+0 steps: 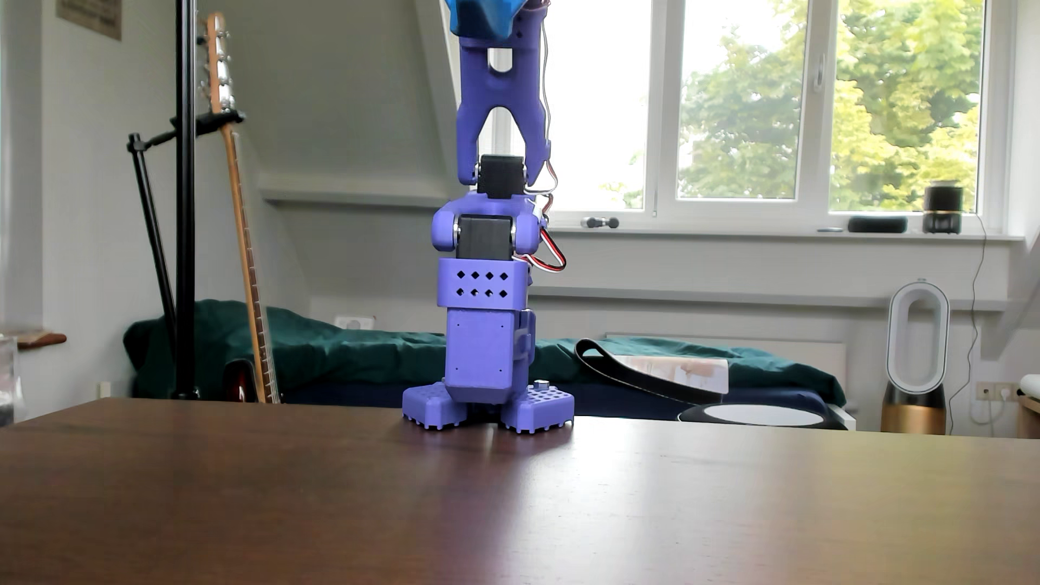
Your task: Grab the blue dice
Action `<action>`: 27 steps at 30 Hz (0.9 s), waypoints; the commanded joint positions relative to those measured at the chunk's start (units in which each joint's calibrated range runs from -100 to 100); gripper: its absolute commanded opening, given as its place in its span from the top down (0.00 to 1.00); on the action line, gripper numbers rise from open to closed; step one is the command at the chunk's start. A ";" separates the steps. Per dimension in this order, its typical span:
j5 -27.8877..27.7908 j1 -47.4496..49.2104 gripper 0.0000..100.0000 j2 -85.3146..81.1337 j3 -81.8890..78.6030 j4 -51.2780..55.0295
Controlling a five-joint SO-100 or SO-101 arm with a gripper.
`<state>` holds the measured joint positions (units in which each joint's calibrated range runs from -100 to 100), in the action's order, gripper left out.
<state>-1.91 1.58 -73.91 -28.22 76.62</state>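
The blue dice is not in view anywhere on the table. The purple arm (487, 315) stands on its base (487, 408) at the far edge of the dark wooden table (506, 506). Its upper link rises straight up and leaves the frame at the top. A blue part (484, 17) shows at the top edge, cut off by the frame. The gripper's fingers are out of view.
Behind the table stand a black stand pole (184, 197) and a guitar (242, 225) at the left. A bed with a green cover (337, 349), a white fan (916, 349) and a window (788, 101) are in the background.
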 commanded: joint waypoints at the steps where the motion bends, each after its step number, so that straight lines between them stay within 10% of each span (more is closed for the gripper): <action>1: 0.65 -0.28 0.98 1.96 2.27 -5.26; 16: 0.17 -2.57 0.98 14.85 2.99 -11.51; 27: -2.46 1.61 0.78 15.02 2.90 -6.97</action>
<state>-3.79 2.56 -59.03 -28.04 69.40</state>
